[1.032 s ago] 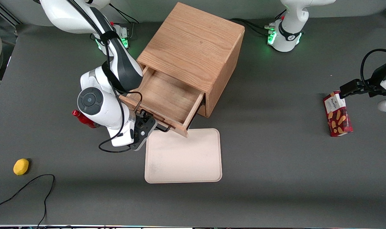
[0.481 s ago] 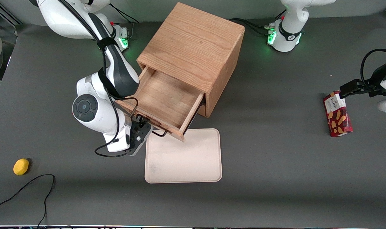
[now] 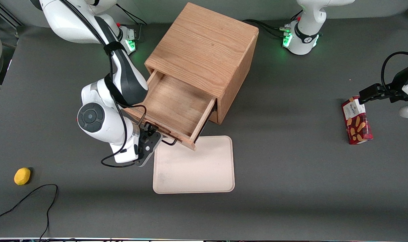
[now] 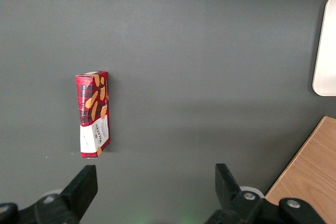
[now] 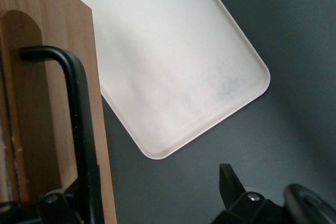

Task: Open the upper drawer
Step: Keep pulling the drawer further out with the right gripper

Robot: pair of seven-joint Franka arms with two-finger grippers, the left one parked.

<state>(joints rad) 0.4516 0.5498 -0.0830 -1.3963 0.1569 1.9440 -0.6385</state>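
At the upper drawer [image 3: 172,107] handle, gripper [image 3: 151,137] spread wide.

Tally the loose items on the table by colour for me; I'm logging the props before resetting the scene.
Yellow: 1, the lemon.
Red: 2, the cookie box and the bottle mostly hidden behind the arm.
Cream: 1, the tray.
Oak: 1, the cabinet, its upper drawer pulled out, with the gripper at the black handle.
Total: 5.
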